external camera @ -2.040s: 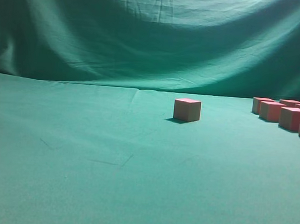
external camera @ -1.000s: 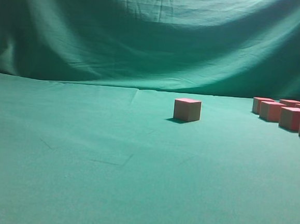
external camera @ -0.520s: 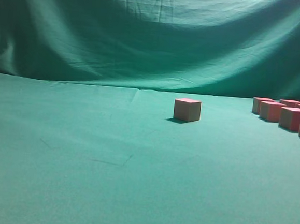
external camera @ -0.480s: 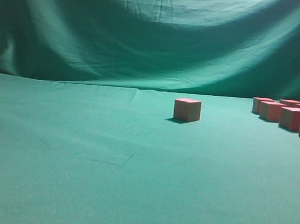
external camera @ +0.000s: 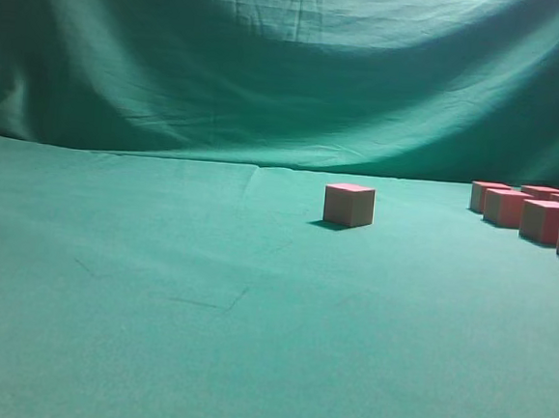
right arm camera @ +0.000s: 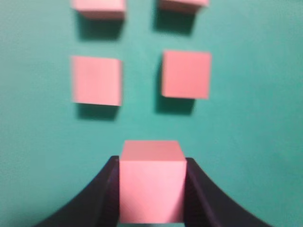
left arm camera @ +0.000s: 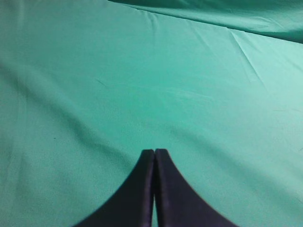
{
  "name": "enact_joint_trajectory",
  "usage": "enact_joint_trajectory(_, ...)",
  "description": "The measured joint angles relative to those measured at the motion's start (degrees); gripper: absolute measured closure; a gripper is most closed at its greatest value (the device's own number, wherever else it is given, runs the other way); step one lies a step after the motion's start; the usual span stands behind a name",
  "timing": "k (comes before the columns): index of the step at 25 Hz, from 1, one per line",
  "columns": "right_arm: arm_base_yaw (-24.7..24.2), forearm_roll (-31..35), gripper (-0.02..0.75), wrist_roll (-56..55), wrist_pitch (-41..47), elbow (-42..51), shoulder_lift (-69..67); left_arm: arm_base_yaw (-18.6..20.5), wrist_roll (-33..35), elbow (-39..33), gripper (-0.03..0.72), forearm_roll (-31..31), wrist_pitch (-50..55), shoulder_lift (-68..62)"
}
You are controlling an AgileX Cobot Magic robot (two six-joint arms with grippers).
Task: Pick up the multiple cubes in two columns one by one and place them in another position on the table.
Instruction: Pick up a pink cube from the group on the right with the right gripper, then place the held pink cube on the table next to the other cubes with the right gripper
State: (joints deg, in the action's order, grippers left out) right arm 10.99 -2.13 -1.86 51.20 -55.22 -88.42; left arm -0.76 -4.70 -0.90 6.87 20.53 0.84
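My right gripper (right arm camera: pixel 151 182) is shut on a pink cube (right arm camera: pixel 151 182) and holds it above the green cloth. Below it in the right wrist view lie two columns of pink cubes: one pair (right arm camera: pixel 96 80) (right arm camera: pixel 186 74) and a farther pair (right arm camera: pixel 98 7) (right arm camera: pixel 182 4) cut by the top edge. In the exterior view a single pink cube (external camera: pixel 349 205) sits alone mid-table, and several cubes (external camera: pixel 541 212) cluster at the right edge. No arm shows in the exterior view. My left gripper (left arm camera: pixel 154 152) is shut and empty over bare cloth.
Green cloth covers the table (external camera: pixel 204 310) and hangs as a backdrop (external camera: pixel 272 63) behind it. Creases run across the cloth in the left wrist view (left arm camera: pixel 246 56).
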Motion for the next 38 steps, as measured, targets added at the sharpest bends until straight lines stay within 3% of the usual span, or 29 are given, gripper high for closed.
enact_joint_trajectory(12, 11.95, 2.40, 0.460, 7.04, 11.91, -21.78, -1.74, 0.00, 0.00, 0.00, 0.688, 0.00, 0.00, 0.00)
enact_joint_trajectory(23, 21.52, 2.63, 0.460, 9.68, 19.49, -43.44, -19.43, 0.00, 0.00, 0.00, 0.688, 0.00, 0.00, 0.00)
enact_joint_trajectory(32, 25.11, 4.58, 0.460, -7.34, 19.62, -60.23, -35.24, 0.00, 0.00, 0.00, 0.688, 0.00, 0.00, 0.00)
enact_joint_trajectory(38, 25.13, 6.63, 0.460, -18.96, 19.62, -61.74, -38.57, 0.00, 0.00, 0.00, 0.688, 0.00, 0.00, 0.00)
